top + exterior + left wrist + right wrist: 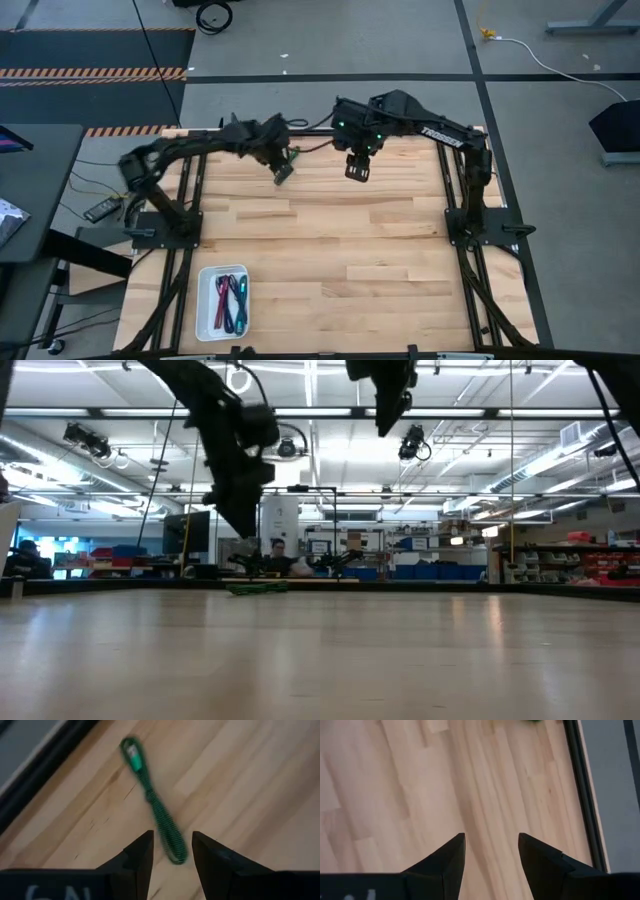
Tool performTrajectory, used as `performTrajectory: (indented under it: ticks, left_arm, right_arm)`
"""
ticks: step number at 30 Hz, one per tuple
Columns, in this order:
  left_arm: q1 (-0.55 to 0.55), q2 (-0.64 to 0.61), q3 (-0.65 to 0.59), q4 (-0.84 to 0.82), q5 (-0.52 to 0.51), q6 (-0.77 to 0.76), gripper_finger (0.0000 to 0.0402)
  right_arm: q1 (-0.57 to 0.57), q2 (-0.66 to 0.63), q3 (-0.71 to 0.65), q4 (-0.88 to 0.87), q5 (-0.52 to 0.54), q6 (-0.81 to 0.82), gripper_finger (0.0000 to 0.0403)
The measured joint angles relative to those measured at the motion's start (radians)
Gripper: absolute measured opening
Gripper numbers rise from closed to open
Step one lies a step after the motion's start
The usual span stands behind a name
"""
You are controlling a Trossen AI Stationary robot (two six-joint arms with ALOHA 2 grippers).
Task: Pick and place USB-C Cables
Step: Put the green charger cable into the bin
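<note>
Tray [207,300]: white, rounded, at the lower left of the high view on the wooden table [340,250]; it holds several coloured USB-C cables [232,301] lying side by side along its length, red, dark and teal strands among them.

Green cable [291,158]: lies flat on the table near its far edge, upper centre-left of the high view; in the low view it is a thin green streak [256,588] on the far table line.

Left gripper [283,172]: hangs over the near end of the green cable, fingers [140,855] spread apart, one either side of the strip's lower end in the left wrist view [156,812], clamping nothing.

Right gripper [358,168]: upper centre of the high view, raised above bare wood, just right of the green cable; fingers [451,852] apart and empty.
</note>
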Motion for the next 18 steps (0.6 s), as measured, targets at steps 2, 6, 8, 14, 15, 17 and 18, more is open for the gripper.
performTrajectory:
  ticks: [2, 6, 8, 14, 15, 17, 18]
  left_arm:
    - [0.019, 0.062, 0.044, -0.014, 0.023, 0.007, 0.0142]
    - [0.031, 0.155, 0.102, -0.007, 0.111, 0.003, 0.0152]
    - [0.029, 0.185, 0.115, -0.009, 0.119, -0.003, 0.0164]
    - [0.029, 0.236, 0.121, -0.023, 0.120, -0.090, 0.0216]
    - [0.029, 0.238, 0.120, -0.028, 0.120, -0.104, 0.0225]
    - [0.029, 0.237, 0.115, -0.019, 0.120, -0.117, 0.0239]
    - [0.028, 0.237, 0.115, -0.015, 0.120, -0.118, 0.0245]
  right_arm:
    - [0.024, -0.008, 0.000, 0.000, 0.000, 0.011, 0.0190]
    - [0.072, -0.026, 0.000, 0.000, 0.000, 0.033, 0.0190]
    - [0.093, -0.024, 0.000, 0.001, 0.001, 0.062, 0.0190]
    - [0.178, -0.020, -0.005, 0.000, 0.001, 0.095, 0.0190]
    - [0.192, -0.020, -0.005, 0.001, 0.001, 0.095, 0.0190]
    - [0.218, -0.020, -0.005, 0.000, 0.007, 0.097, 0.0190]
    - [0.230, -0.020, -0.005, 0.000, 0.016, 0.095, 0.0190]
